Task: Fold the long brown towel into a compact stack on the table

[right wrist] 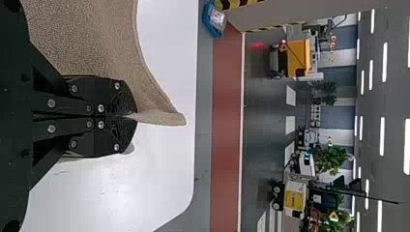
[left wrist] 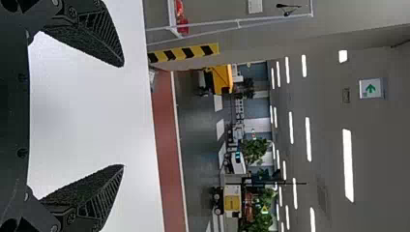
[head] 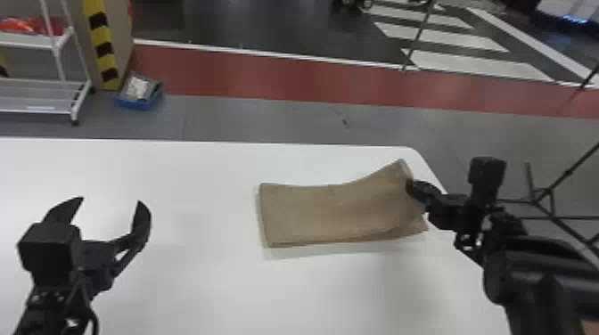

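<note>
We see the brown towel [head: 330, 214] near two o'clock on the white table [head: 200, 289]. With our right gripper [head: 411, 187], we pinch its three o'clock end and hold that part up. Our left gripper [head: 110, 200] is wide open, well apart from the towel, at its nine o'clock.

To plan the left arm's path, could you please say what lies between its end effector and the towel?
The head view shows white tabletop in between.
</note>
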`<state>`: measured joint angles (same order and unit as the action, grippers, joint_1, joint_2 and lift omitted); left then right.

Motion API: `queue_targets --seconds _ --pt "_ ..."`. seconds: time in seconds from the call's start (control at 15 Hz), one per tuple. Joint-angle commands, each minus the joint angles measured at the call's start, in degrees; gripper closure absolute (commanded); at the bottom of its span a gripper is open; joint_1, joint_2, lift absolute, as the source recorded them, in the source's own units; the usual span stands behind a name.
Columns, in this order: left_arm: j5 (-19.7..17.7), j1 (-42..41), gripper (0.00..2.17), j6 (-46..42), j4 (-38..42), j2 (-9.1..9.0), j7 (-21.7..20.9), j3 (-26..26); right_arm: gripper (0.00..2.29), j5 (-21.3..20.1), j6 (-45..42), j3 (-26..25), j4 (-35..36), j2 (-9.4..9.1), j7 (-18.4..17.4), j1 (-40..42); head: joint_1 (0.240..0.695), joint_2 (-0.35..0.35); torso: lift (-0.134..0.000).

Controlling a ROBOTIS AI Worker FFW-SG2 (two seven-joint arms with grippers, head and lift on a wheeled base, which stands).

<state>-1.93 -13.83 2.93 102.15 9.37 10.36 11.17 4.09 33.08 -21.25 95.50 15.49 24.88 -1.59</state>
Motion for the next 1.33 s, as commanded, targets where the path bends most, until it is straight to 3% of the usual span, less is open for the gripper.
queue_targets --seconds 0.0,0.13,0.2,0.47,0.67,0.73,0.8,0.87,1.27 --pt "0.09 0.03 0.15 0.02 0.06 0.03 0.01 0.08 1.41 1.71 5.2 -1.33 4.69 0.06 0.61 -0.88 0.695 -0.259 -0.112" --pt "0.09 0.03 0.15 0.02 0.15 0.03 0.01 0.08 1.41 3.29 6.08 -3.35 6.8 0.06 0.61 -0.61 0.695 -0.255 -0.112" --pt "0.0 0.03 0.15 0.02 0.15 0.21 0.01 -0.1 1.41 1.97 5.9 -3.09 5.92 0.24 0.61 -0.79 0.695 -0.255 -0.112" --pt "0.09 0.11 0.15 0.02 -0.29 0.3 -0.08 -0.1 1.41 -2.34 -1.83 -0.19 -3.92 0.15 -0.18 -0.96 0.695 -0.266 -0.112" --pt "-0.27 0.11 0.15 0.02 -0.64 0.47 -0.08 -0.45 1.41 -2.78 -3.41 -0.63 -5.33 0.33 -0.35 -1.05 0.695 -0.271 -0.112" --pt "-0.27 0.2 0.15 0.02 -0.81 0.38 -0.08 -0.45 1.33 -2.69 -3.41 -0.89 -5.24 0.33 -0.44 -1.05 0.695 -0.272 -0.112" --pt "-0.27 0.2 0.14 -0.16 -0.81 0.38 0.01 -0.45 0.79 -2.6 -4.65 -1.16 -4.97 0.15 -1.23 -0.96 0.695 -0.273 -0.112" --pt "-0.35 0.2 0.14 -0.16 -0.81 0.21 0.18 -0.45 0.01 -2.69 -7.46 -1.42 -4.97 0.06 -2.82 -0.52 0.695 -0.275 -0.112" --pt "-0.44 0.64 0.14 -0.33 -0.9 0.21 0.1 -0.1 0.06 -0.4 -16.6 -3.62 -0.93 -1.08 -4.93 5.36 0.695 -0.303 -0.112"
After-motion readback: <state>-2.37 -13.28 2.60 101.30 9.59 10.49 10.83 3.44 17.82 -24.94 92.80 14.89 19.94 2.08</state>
